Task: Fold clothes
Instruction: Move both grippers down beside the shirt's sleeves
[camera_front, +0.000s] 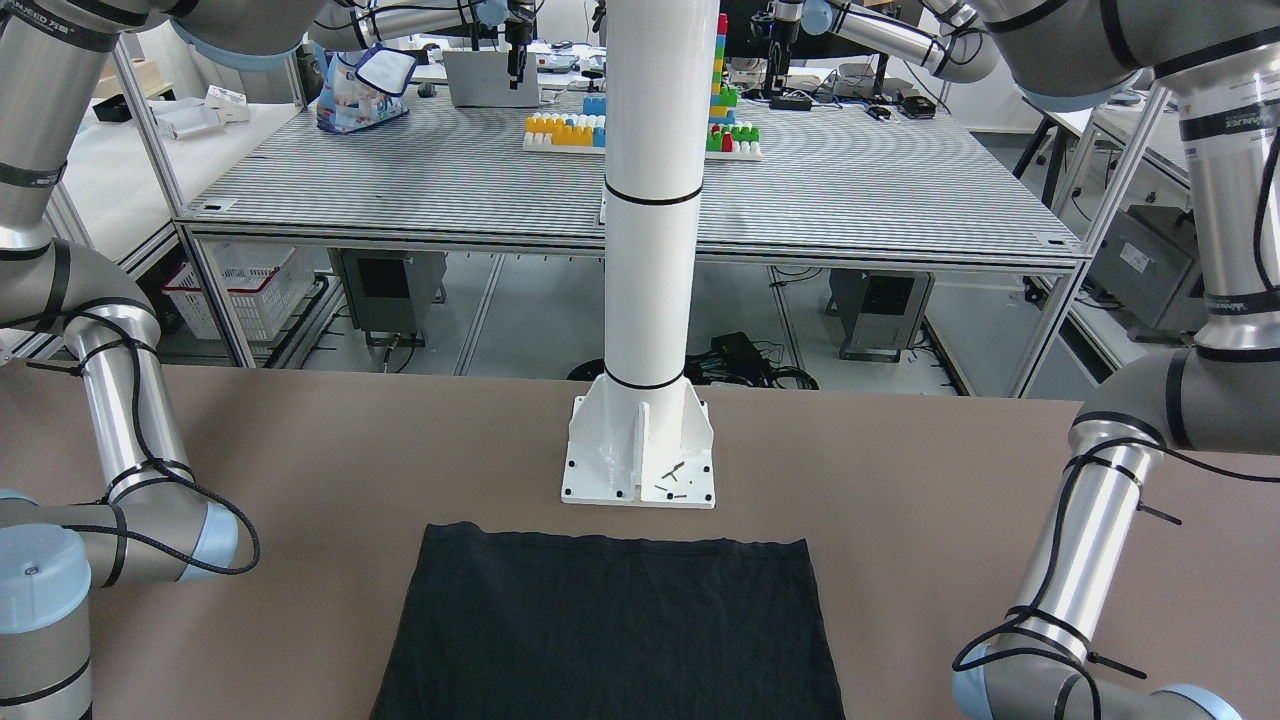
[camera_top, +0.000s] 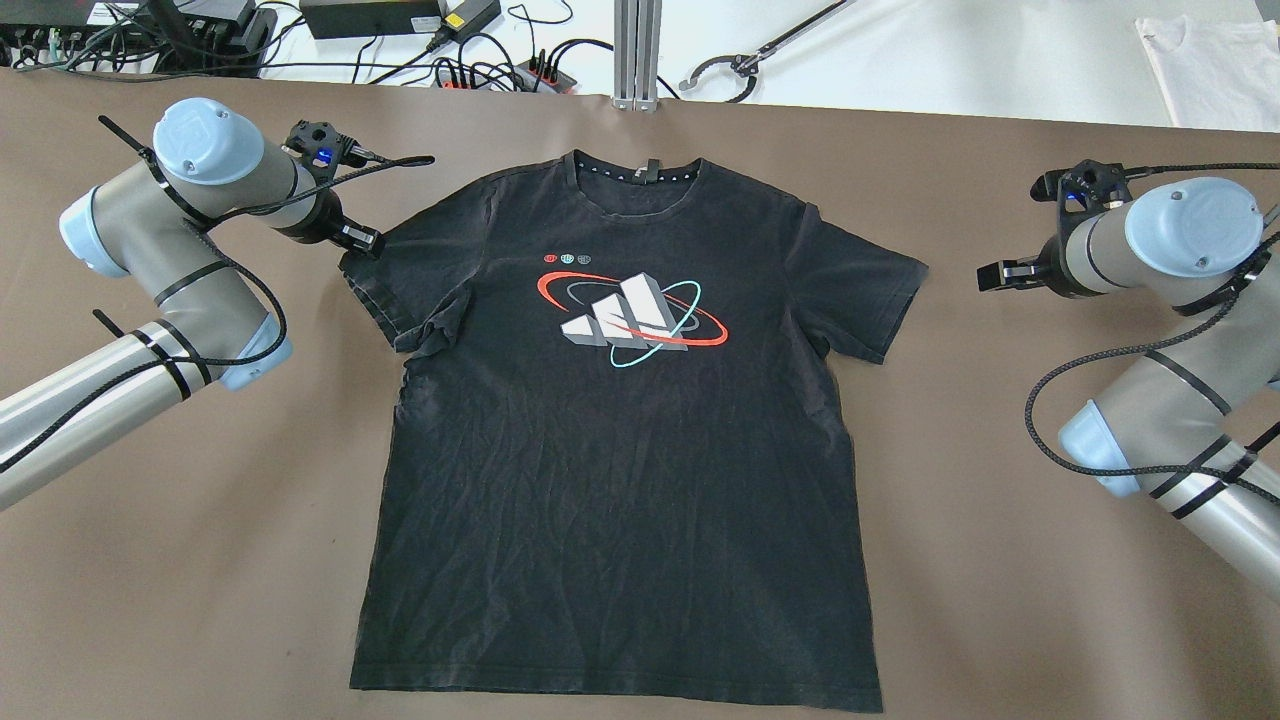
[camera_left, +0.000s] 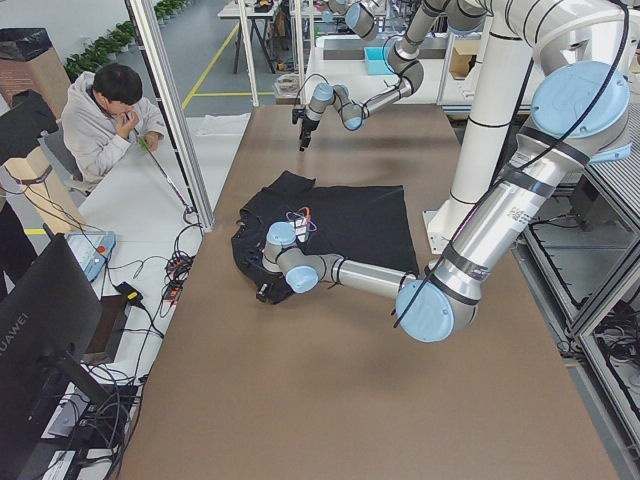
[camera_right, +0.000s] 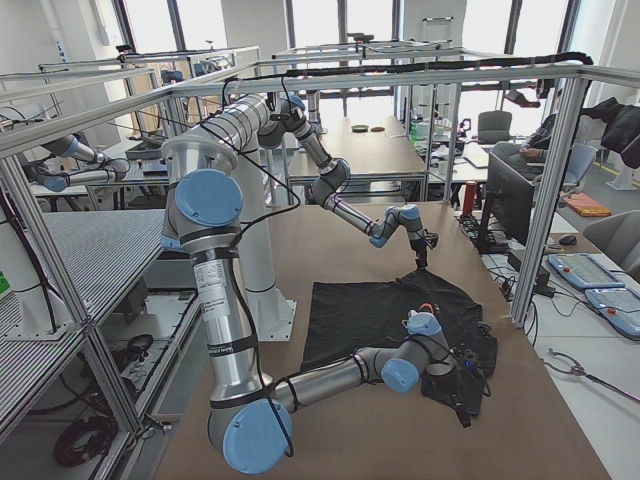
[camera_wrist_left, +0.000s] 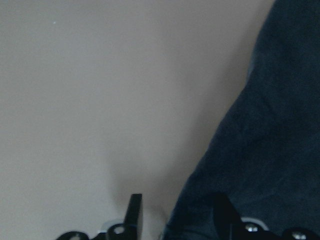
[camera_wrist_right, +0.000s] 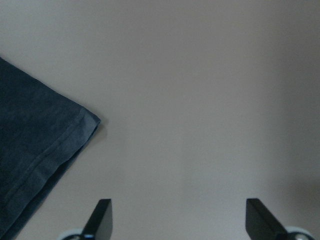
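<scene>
The black T-shirt (camera_top: 620, 470) lies spread flat on the brown table, with its white and red print (camera_top: 630, 315) facing up. Its hem (camera_front: 610, 620) shows in the front-facing view. My left gripper (camera_top: 355, 240) is low at the edge of the shirt's left sleeve. In the left wrist view it (camera_wrist_left: 177, 220) is open, with one finger over bare table and the other over the fabric (camera_wrist_left: 265, 150). My right gripper (camera_top: 995, 275) is open over bare table, a short way off the right sleeve (camera_top: 880, 290). The right wrist view shows that sleeve's corner (camera_wrist_right: 50, 145) beside the open gripper (camera_wrist_right: 180, 217).
The white pole's base (camera_front: 640, 450) stands on the table just behind the shirt's hem. Cables and power strips (camera_top: 490, 70) lie past the table's far edge, and a white cloth (camera_top: 1200, 60) lies at the far right. A seated person (camera_left: 100, 120) is beyond the table's far side.
</scene>
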